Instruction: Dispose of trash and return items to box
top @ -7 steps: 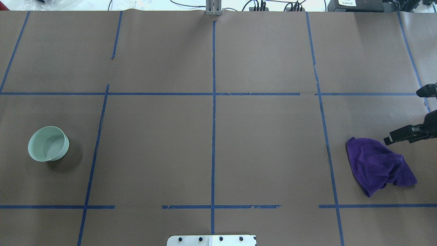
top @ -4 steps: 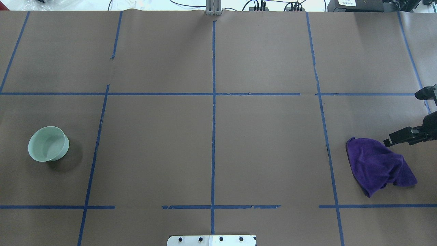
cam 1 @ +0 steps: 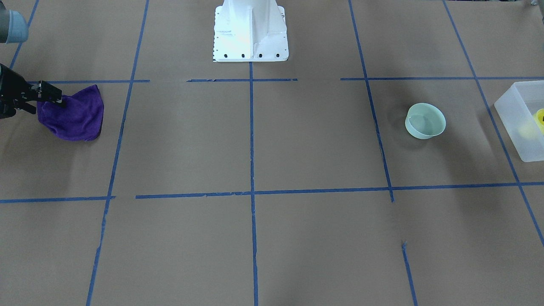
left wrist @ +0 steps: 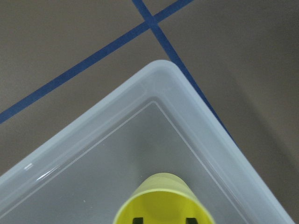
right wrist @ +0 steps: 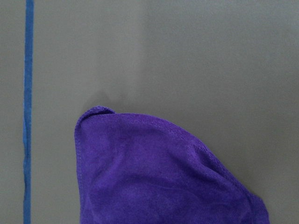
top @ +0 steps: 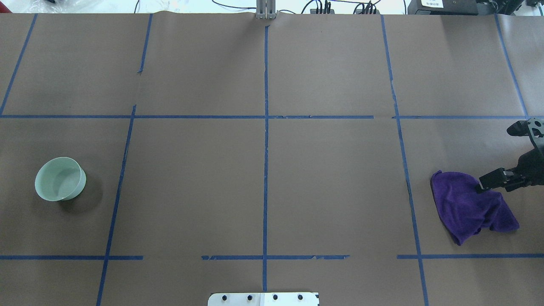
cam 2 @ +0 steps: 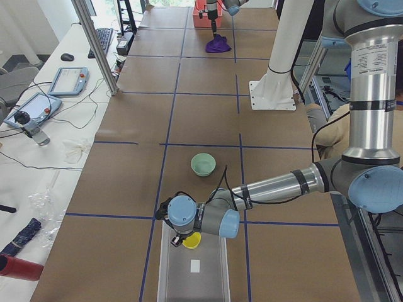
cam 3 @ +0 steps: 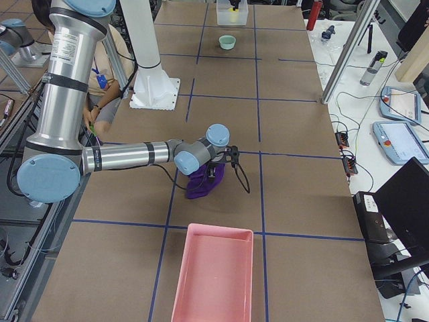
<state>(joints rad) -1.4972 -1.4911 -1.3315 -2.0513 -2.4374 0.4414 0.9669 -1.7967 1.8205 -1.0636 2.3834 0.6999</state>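
While the right gripper (top: 495, 158) hangs with its jaws spread wide, one fingertip (top: 488, 180) lies over the edge of the purple cloth (top: 467, 208). The other fingertip is over it too. A close from this spot would likely catch just a thin fold, which could slip free on the lift. A low finger might also snag the paper covering. The pink bin (cam 3: 213, 282) sits near this arm, just past the cloth, and loose trailing fabric could drape over its rim.

Far across the table, the left gripper (cam 2: 184, 236) is above a corner of the box (left wrist: 196, 107), with the yellow cup (left wrist: 163, 200) directly under it. Its jaws are not clamped on the cup. A release this close to the wall could tip the cup. The mint bowl (top: 59, 178) stands on the table near that box, not yet inside it.
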